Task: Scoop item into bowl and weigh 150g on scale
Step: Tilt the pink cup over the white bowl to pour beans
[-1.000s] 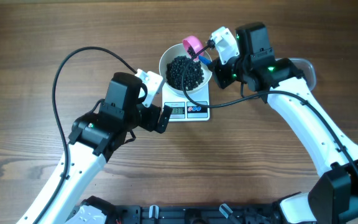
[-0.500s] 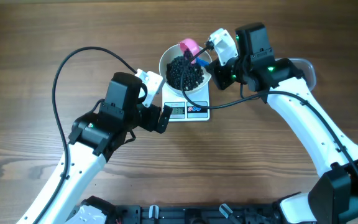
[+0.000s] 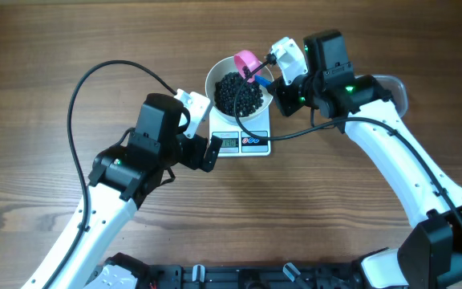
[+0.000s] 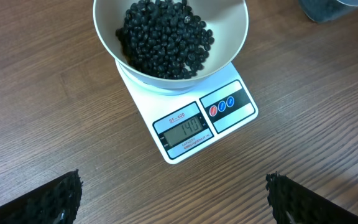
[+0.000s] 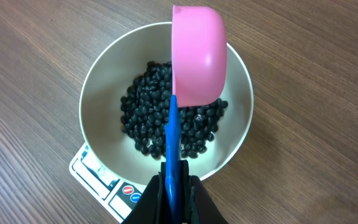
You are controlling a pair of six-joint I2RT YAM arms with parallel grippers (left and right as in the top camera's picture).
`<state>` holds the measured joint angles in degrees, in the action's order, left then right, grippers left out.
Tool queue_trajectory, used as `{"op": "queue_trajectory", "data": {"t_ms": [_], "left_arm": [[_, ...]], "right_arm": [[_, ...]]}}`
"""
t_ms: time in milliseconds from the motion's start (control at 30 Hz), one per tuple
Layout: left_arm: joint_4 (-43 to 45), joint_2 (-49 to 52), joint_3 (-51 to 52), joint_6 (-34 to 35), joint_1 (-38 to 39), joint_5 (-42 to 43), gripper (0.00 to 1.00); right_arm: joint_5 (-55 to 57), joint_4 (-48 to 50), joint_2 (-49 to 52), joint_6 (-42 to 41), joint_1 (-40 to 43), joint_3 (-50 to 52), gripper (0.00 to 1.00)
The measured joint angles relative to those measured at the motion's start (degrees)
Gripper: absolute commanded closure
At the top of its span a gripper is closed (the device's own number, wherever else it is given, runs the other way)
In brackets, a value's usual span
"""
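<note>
The white bowl (image 3: 211, 80) stands on the white scale (image 3: 257, 128) and holds a heap of black pellets (image 3: 239, 94). In the left wrist view the scale's display (image 4: 185, 129) reads 140. My right gripper (image 3: 274, 78) is shut on the blue handle (image 5: 173, 149) of a pink scoop (image 5: 197, 56). The scoop hangs over the bowl's far rim with its rounded underside towards the wrist camera; its inside is hidden. My left gripper (image 3: 205, 135) stands open just left of the scale, well above the wood, with nothing between its fingers (image 4: 55, 199).
A clear tub (image 3: 387, 84) with dark contents sits right of the scale, mostly hidden behind the right arm; its corner shows in the left wrist view (image 4: 328, 9). Black cables loop over the wooden table (image 3: 54, 64) by both arms.
The pink scoop has shifted a little to the left over the bowl's far rim. The left arm, the bowl and the scale have not moved.
</note>
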<state>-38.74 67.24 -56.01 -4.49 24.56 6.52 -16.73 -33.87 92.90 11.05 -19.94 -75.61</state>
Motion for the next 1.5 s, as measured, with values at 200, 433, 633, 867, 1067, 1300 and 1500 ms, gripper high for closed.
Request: {"op": "queue_trajectory", "data": {"t_ms": [200,433,633,867,1067,1300,1500], "left_arm": [[0.00,0.00,0.00,0.00,0.02,0.00,0.00],[0.00,0.00,0.00,0.00,0.00,0.00,0.00],[0.00,0.00,0.00,0.02,0.02,0.00,0.00],[0.00,0.00,0.00,0.00,0.00,0.00,0.00],[0.02,0.00,0.00,0.00,0.02,0.00,0.00],[0.00,0.00,0.00,0.00,0.00,0.00,0.00],[0.00,0.00,0.00,0.00,0.02,0.00,0.00]], "right_arm": [[0.85,0.00,0.00,-0.02,0.00,0.00,0.96],[-2.71,0.00,0.00,0.39,-0.02,0.00,0.96],[-0.79,0.00,0.00,-0.31,0.00,0.00,0.96],[-1.38,0.02,0.00,-1.40,0.00,0.00,0.96],[-1.44,-1.49,0.00,0.66,-0.07,0.00,0.96],[3.98,0.31,0.00,3.54,-0.07,0.00,0.96],[1.92,2.60,0.00,3.85,-0.07,0.00,0.96]]}}
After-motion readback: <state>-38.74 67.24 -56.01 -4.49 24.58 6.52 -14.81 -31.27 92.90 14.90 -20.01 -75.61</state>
